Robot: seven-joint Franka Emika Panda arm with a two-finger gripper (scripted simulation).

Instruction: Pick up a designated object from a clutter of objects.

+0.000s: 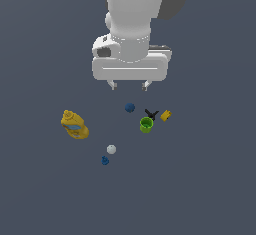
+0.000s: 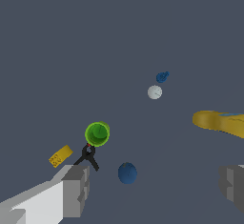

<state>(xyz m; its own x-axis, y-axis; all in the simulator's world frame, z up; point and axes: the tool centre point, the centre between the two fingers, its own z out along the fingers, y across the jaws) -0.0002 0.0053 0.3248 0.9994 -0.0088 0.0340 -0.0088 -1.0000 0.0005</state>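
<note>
Step in hand: approach, nothing grasped yet. End effector (image 1: 130,85) hangs high above the bench (image 1: 210,179), fingers spread wide and empty.

Items, nearest the end effector first:
- Smooth blue ball (image 1: 130,107), almost directly below the fingers; not the target
- Black clip-like piece (image 1: 151,113), touching or just beside the green cup (image 1: 146,125)
- Yellow block (image 1: 166,115), just beside the clip, toward the exterior view's right
- Yellow bottle (image 1: 75,125), lying well apart toward the exterior view's left
- Whitish ball (image 1: 111,149), farther out
- Designated object: tiny dark-blue knobby piece (image 1: 105,160), farthest from the end effector, just beside the whitish ball but apparently not touching it

Next move, as judged: travel past the blue ball and over the whitish ball, centre above the knobby piece, descend with fingers straddling it and clear of the whitish ball.

View differences: the wrist view shows both fingertips (image 2: 76,189) wide apart, the cup's hollow interior, and the target's lumpy outline (image 2: 162,77). The exterior view alone shows the arm's height and the whole bottle, which the wrist view crops
</note>
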